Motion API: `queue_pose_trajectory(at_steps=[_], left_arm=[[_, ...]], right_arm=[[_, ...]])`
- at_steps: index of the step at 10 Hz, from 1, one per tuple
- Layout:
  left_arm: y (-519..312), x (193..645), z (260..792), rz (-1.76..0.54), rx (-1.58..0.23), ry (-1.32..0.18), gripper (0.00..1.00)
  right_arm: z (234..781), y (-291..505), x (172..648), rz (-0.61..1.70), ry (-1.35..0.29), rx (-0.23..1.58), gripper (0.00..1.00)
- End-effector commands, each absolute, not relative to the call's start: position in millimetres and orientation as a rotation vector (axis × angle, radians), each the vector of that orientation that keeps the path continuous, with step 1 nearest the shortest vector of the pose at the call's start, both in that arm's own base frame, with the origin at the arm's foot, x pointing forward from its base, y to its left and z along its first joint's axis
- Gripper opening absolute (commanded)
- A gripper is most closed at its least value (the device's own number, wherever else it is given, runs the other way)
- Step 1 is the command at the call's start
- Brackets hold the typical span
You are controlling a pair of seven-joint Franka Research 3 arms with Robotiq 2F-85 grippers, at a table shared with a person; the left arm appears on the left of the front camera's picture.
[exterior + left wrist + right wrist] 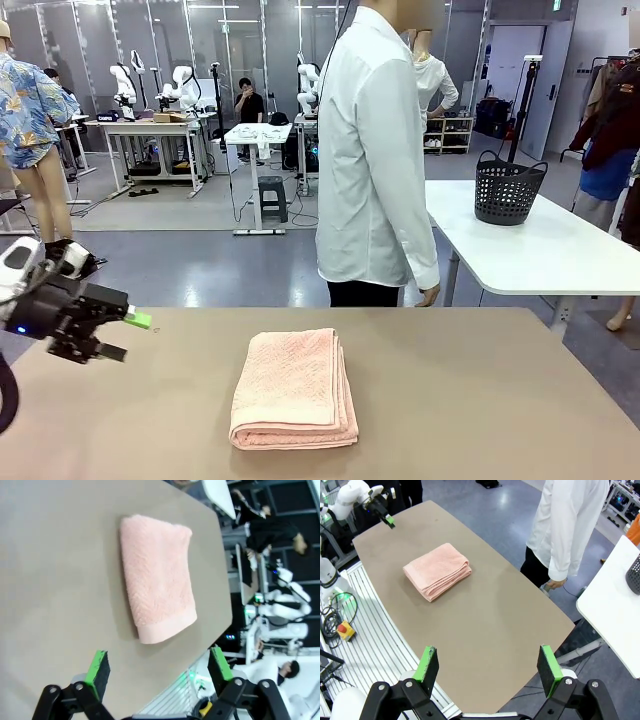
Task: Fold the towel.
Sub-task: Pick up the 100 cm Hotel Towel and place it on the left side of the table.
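left end effector (pixel 159 667): jaws apart, empty | right end effector (pixel 489 664): apart, empty | towel (pixel 293 388): folded, untouched

- Bright, even light from the ceiling; shadows are soft and faint.
- All views are mostly sharp, with some motion blur on the left gripper in the front view.
- Wrist views bend straight lines near the edges.
- No strong glare.

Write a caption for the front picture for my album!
Folded pink towel on the brown table, open left claw moving nearby.
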State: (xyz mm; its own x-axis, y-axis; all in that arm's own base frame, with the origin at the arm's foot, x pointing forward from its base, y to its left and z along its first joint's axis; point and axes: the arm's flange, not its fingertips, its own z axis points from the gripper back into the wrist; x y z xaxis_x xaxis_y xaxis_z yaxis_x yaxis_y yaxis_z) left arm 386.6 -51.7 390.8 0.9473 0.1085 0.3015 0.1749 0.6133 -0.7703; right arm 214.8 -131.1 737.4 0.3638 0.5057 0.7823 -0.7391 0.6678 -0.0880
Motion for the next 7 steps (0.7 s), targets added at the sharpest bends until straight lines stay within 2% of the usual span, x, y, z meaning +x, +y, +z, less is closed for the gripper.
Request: queue_pose_trajectory(at_steps=[1,3,5,7], left_arm=[[-72.7,419.2,347.2,-0.091,-1.002,-0.316,1.0],[-88.9,427.2,323.5,-0.087,-1.064,-0.305,1.0],[-106.5,432.9,298.9,-0.068,-1.044,-0.344,1.0],[-126.9,439.7,275.3,-0.06,-1.06,-0.314,1.0]], right_arm=[[738.0,-131.8,214.7,0.814,-0.882,0.303,1.0],[738.0,-131.8,214.7,0.814,-0.882,0.303,1.0],[738.0,-131.8,214.7,0.814,-0.882,0.303,1.0],[738.0,-131.8,214.7,0.814,-0.882,0.303,1.0]])
